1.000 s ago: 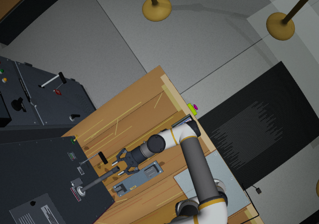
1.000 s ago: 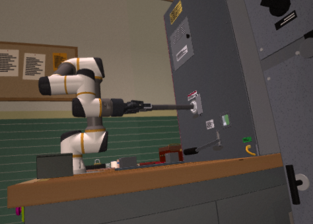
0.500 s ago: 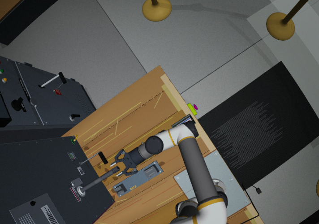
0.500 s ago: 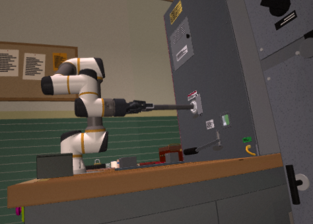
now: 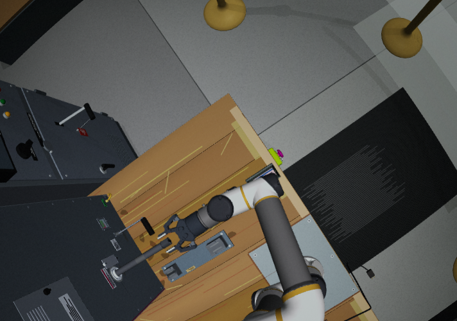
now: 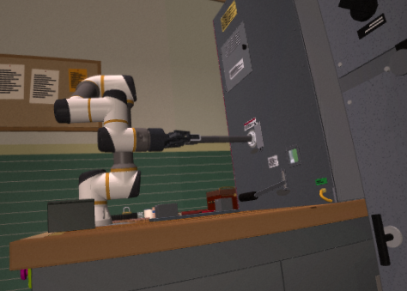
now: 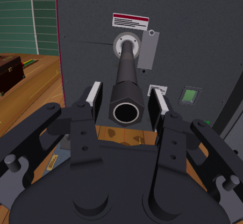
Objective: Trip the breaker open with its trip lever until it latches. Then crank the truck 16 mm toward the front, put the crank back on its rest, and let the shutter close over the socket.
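Observation:
My gripper (image 7: pixel 125 99) (image 5: pixel 167 243) (image 6: pixel 193 137) is open and holds nothing. Its fingers stand on either side of the hexagonal end of the crank (image 7: pixel 126 88) (image 5: pixel 142 258) (image 6: pixel 221 138). The crank is a dark rod. It sticks straight out of the round socket (image 7: pixel 127 45) (image 5: pixel 115 273) in the grey breaker cabinet's front panel. The grey shutter plate (image 7: pixel 147 50) hangs to the right of the socket. The trip lever (image 5: pixel 138 227) (image 6: pixel 264 191) with its black grip juts from the panel lower down. A green indicator window (image 7: pixel 190 96) sits to the right.
Behind the work stands the dark cabinet front (image 6: pixel 274 97). The crank rest (image 5: pixel 197 255), a grey plate with two cradles, lies on the wooden bench below my gripper. A dark red box (image 7: pixel 9 72) sits on the bench to the left. A second cabinet (image 5: pixel 55 137) stands beyond.

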Action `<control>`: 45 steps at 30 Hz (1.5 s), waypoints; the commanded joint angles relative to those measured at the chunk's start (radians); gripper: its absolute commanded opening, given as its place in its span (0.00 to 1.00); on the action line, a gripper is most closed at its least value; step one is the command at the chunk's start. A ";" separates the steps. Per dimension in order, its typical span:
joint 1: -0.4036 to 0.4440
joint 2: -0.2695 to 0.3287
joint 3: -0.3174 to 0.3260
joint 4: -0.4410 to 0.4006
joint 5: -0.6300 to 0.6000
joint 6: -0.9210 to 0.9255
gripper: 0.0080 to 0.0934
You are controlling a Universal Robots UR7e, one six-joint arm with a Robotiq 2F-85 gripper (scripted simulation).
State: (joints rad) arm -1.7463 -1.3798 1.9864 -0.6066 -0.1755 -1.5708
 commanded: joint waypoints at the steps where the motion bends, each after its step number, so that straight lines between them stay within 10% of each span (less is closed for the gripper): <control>1: 0.000 -0.001 0.000 0.000 0.000 0.000 0.55; 9: 0.000 -0.001 0.000 0.000 0.000 0.000 0.54; 32: 0.000 -0.001 0.000 0.000 0.000 0.000 0.01; 45: 0.000 -0.004 -0.004 0.007 0.000 0.000 0.00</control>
State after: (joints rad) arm -1.7467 -1.3830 1.9835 -0.5998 -0.1758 -1.5708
